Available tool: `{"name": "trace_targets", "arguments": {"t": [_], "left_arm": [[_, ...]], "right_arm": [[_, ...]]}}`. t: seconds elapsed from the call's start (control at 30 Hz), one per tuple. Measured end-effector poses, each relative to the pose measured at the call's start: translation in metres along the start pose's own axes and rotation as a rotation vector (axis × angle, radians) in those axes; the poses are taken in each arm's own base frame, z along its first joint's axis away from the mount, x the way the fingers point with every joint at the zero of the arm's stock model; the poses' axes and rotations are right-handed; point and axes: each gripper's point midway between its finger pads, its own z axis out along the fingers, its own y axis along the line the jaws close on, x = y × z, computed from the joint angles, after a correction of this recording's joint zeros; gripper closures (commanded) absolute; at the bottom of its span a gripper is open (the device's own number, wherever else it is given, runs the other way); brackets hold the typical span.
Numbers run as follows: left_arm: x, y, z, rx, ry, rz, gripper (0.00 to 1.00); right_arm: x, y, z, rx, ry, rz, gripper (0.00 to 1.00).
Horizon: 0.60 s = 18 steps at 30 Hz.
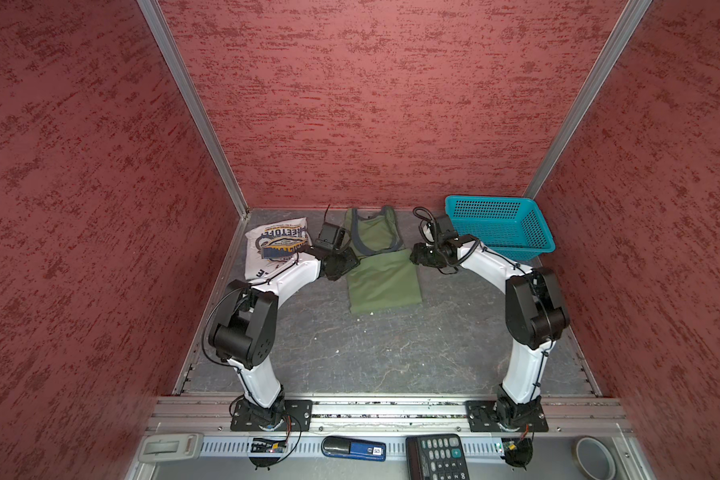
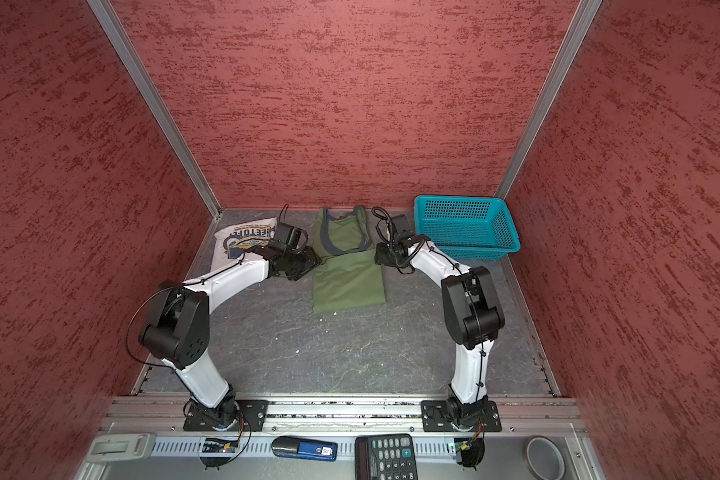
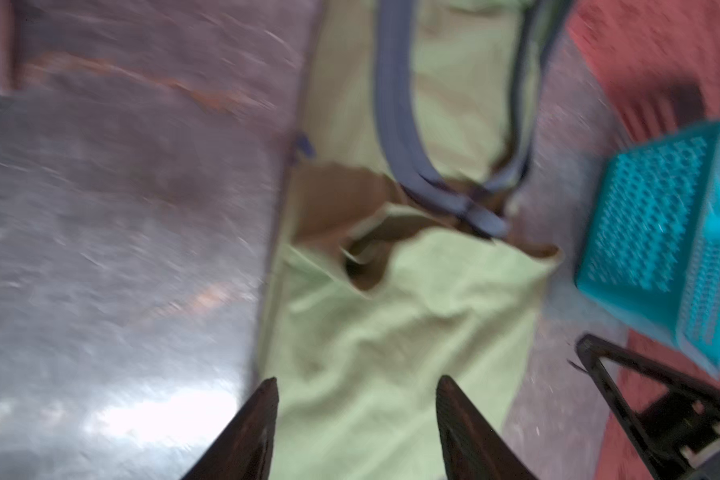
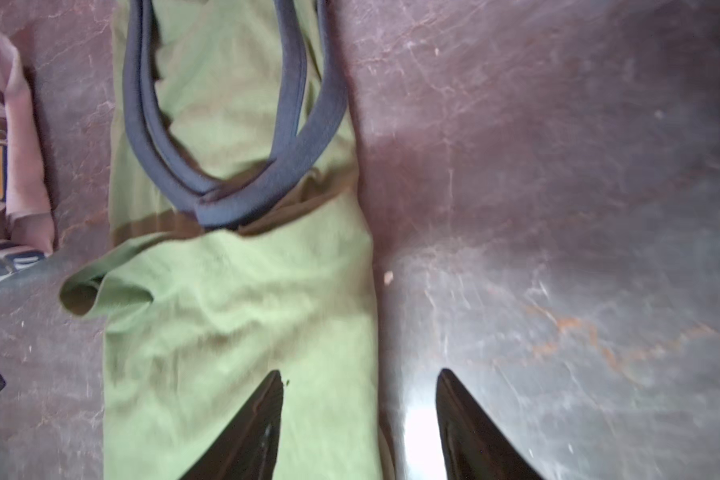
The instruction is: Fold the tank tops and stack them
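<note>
Limp and light, the olive green tank top should sag and crease easily, so pinching its doubled side edges looks safest. It lies partly folded between the left gripper and right gripper, both over those edges, jaws apart and empty. The white tank top lies to its left.

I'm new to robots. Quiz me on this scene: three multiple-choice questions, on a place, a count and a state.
1. Where is the teal basket? A) far right corner B) between the arms C) on a shirt
2. How many tank tops lie out? A) one B) two C) three
3. The left gripper and right gripper are: A) both open B) both shut C) one shut

A: it stands far right, by the back wall.
B: one olive green tank top, one white tank top.
A: wrist views show both pairs of fingers apart.
</note>
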Motion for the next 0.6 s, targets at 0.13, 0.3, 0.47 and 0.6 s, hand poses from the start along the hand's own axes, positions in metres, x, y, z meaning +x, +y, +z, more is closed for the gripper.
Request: {"name": "trace_targets", "arguments": {"t": [0.13,0.3,0.47,0.6], "left_arm": [[0.027,-0.012,0.012,0.008,0.06,0.052,0.42],[0.045,0.002,0.023,-0.035,0.116,0.05,0.32],[0.091,0.011,-0.003,-0.05,0.15,0.115,0.27],[0.123,0.03,-0.028,-0.032,0.166,0.13,0.26]], "right_arm": [[0.008,0.001,-0.001,-0.004,0.005,-0.006,0.42],[0.042,-0.011,0.004,0.003,0.053,0.006,0.38],[0.095,-0.028,-0.021,0.005,0.098,0.044,0.35],[0.119,-0.031,-0.039,-0.037,0.088,0.081,0.35]]}}
